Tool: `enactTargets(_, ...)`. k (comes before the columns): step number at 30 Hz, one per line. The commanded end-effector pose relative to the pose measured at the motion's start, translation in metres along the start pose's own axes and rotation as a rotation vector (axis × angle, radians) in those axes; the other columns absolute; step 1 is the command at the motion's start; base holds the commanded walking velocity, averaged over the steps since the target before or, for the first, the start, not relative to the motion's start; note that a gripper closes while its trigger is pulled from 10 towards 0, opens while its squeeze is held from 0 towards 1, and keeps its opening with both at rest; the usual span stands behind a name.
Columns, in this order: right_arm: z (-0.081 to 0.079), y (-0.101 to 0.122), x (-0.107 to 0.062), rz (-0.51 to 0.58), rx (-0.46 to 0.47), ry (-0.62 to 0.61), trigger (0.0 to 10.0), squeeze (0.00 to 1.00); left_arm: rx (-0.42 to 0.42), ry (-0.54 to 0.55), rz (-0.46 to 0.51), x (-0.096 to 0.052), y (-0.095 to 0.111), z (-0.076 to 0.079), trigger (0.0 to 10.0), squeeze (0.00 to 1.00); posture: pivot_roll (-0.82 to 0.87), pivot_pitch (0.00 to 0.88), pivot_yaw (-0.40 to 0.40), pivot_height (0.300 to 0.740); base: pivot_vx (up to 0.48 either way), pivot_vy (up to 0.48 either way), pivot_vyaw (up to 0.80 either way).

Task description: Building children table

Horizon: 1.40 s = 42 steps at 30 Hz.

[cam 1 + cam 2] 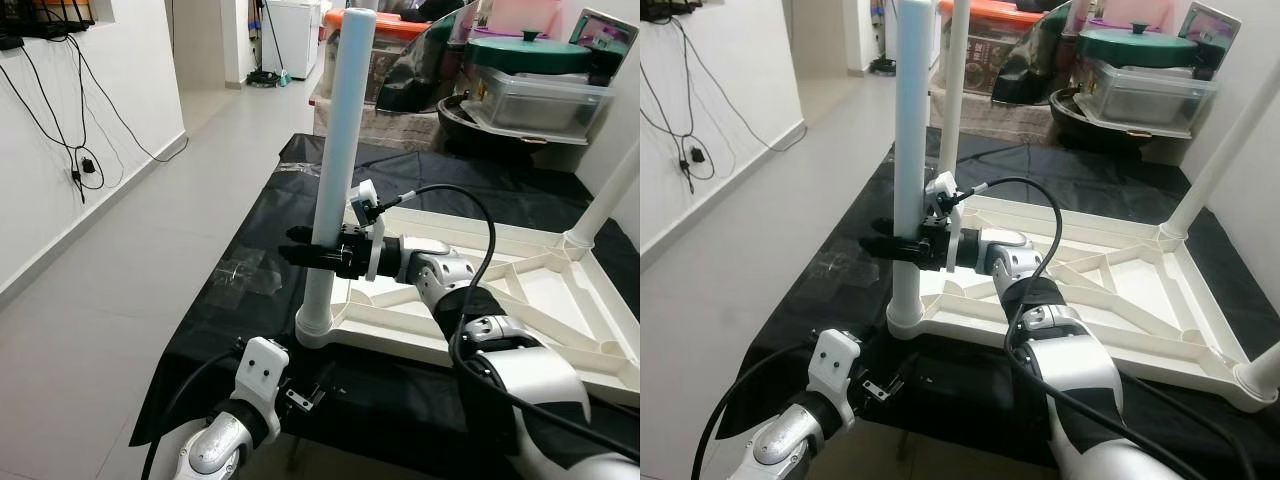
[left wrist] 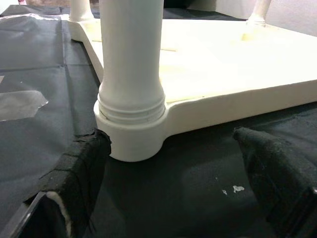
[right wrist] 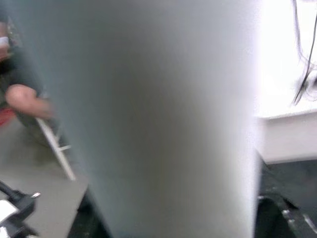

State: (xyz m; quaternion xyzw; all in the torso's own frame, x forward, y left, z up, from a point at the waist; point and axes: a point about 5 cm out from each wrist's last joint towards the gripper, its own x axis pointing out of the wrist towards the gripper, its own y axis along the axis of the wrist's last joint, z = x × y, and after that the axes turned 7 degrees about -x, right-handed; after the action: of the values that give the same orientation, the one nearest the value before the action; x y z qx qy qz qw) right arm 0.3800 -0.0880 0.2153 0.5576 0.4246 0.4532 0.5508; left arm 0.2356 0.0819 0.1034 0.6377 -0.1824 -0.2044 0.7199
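Midway through assembly, the white tabletop (image 1: 520,290) lies upside down on a black sheet (image 1: 230,330) spread over a work table, with the near-corner leg (image 1: 340,150) standing upright in its corner socket (image 1: 318,330). The right gripper (image 1: 312,256) reaches across from the robot's right and is clenched around that leg partway up its shaft, the black fingers wrapping it on both sides. The left gripper (image 2: 173,178) hovers low, just in front of the socket, its two padded fingers spread apart on either side of the joint and touching nothing. Another leg (image 1: 612,190) rises at the far right corner. The step in hand appears to be seating or twisting this leg home; the ribbed collar above the socket suggests it may not be fully down, though the view is too close to be sure. Next, likely, comes a firm downward press or turn while the tabletop is kept from sliding.
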Motion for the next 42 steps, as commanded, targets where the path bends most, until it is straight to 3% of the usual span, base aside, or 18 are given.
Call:
enactTargets(1, 0.003, -0.006, -0.001, 0.021, 0.004, -0.111, 0.0, 0.0, 0.001, -0.004, -0.008, -0.001, -0.001, 0.003, 10.0, 0.0, 0.21, 0.0, -0.113, 0.74, 0.0, 0.0, 0.0)
enactTargets(2, 0.003, -0.006, -0.001, 0.021, 0.004, -0.111, 0.0, 0.0, 0.001, -0.004, -0.008, -0.001, -0.001, 0.003, 10.0, 0.0, 0.21, 0.0, -0.113, 0.74, 0.0, 0.0, 0.0)
enactTargets(6, 0.034, -0.017, -0.041, -0.002, -0.014, -0.871, 0.0, 0.0, -0.007, -0.016, -0.013, 0.0, -0.001, 0.001, 10.0, 0.0, 0.17, 0.0, -0.08, 0.74, 0.0, 0.0, 0.0)
enactTargets(9, 0.037, -0.02, -0.047, -0.005, 0.006, -0.95, 0.0, 0.0, -0.008, -0.016, -0.014, 0.0, -0.001, 0.001, 10.0, 0.0, 0.17, 0.0, -0.08, 0.74, 0.0, 0.0, 0.0)
enactTargets(10, 0.038, -0.028, -0.066, -0.055, -0.021, -1.18, 0.0, 0.0, -0.008, -0.019, -0.016, 0.0, -0.001, 0.001, 10.0, 0.0, 0.14, 0.0, -0.065, 0.74, 0.0, 0.0, 0.0)
enactTargets(11, 0.038, -0.028, -0.066, -0.055, -0.021, -1.18, 0.0, 0.0, -0.008, -0.019, -0.016, 0.0, -0.001, 0.001, 10.0, 0.0, 0.14, 0.0, -0.065, 0.74, 0.0, 0.0, 0.0)
enactTargets(14, 0.027, -0.042, -0.103, -0.104, -0.041, -1.634, 0.0, 0.0, -0.008, -0.025, -0.018, 0.001, -0.001, -0.001, 10.0, 0.0, 0.15, 0.0, -0.069, 0.74, 0.0, 0.0, 0.0)
enactTargets(18, 0.006, -0.049, -0.092, -0.086, 0.03, -1.758, 0.0, 0.0, -0.001, -0.021, -0.016, 0.001, -0.001, -0.001, 10.0, 0.0, 0.16, 0.0, -0.072, 0.74, 0.0, 0.0, 0.0)
enactTargets(20, -0.001, -0.047, -0.073, -0.06, 0.045, -1.739, 0.0, 0.0, 0.003, -0.02, -0.015, 0.001, -0.001, -0.001, 10.0, 0.0, 0.15, 0.0, -0.072, 0.74, 0.0, 0.0, 0.0)
enactTargets(21, 0.0, -0.044, -0.061, -0.036, 0.035, -1.688, 2.1, 0.0, 0.003, -0.019, -0.015, 0.001, -0.001, -0.001, 10.0, 0.0, 0.15, 0.0, -0.074, 0.74, 0.0, 0.0, 0.0)
enactTargets(22, 0.0, -0.042, -0.05, -0.017, 0.013, -1.631, 10.0, 0.0, 0.003, -0.019, -0.014, 0.001, -0.001, -0.001, 10.0, 0.0, 0.15, 0.0, -0.076, 0.74, 0.0, 0.0, 0.0)
enactTargets(23, 0.001, -0.039, -0.038, 0.014, 0.009, -1.545, 10.0, 1.0, 0.003, -0.018, -0.013, 0.001, -0.001, -0.001, 10.0, 0.0, 0.15, 0.0, -0.075, 0.74, 0.0, 0.0, 0.0)
enactTargets(28, 0.002, -0.033, -0.025, 0.075, -0.049, -1.41, 10.0, 1.0, 0.002, -0.017, -0.012, 0.002, -0.001, -0.001, 10.0, 0.0, 0.15, 0.0, -0.081, 0.74, 0.0, 0.0, 0.0)
enactTargets(29, 0.004, -0.031, -0.024, 0.096, -0.051, -1.367, 10.0, 0.87, 0.002, -0.016, -0.012, 0.002, -0.001, -0.001, 10.0, 0.0, 0.15, 0.0, -0.082, 0.74, 0.0, 0.0, 0.0)
enactTargets(30, 0.006, -0.029, -0.023, 0.121, -0.04, -1.316, 10.0, 0.0, 0.001, -0.015, -0.012, 0.002, -0.001, -0.002, 10.0, 0.0, 0.15, 0.0, -0.082, 0.74, 0.0, 0.0, 0.0)
enactTargets(32, 0.008, -0.026, -0.02, 0.148, 0.001, -1.139, 10.0, 0.0, 0.0, -0.014, -0.011, 0.003, -0.001, -0.002, 10.0, 0.0, 0.15, 0.0, -0.081, 0.74, 0.0, 0.0, 0.0)
enactTargets(37, 0.003, -0.021, -0.028, -0.02, -0.089, -0.576, 10.0, 0.0, -0.001, -0.017, -0.011, 0.004, -0.001, -0.002, 10.0, 0.0, 0.14, 0.0, -0.082, 0.74, 0.0, 0.0, 0.0)
enactTargets(42, 0.003, -0.017, -0.034, -0.041, -0.084, -0.435, 10.0, 0.0, -0.001, -0.017, -0.011, 0.005, -0.002, -0.003, 10.0, 0.0, 0.14, 0.0, -0.081, 0.74, 0.0, 0.0, 0.0)
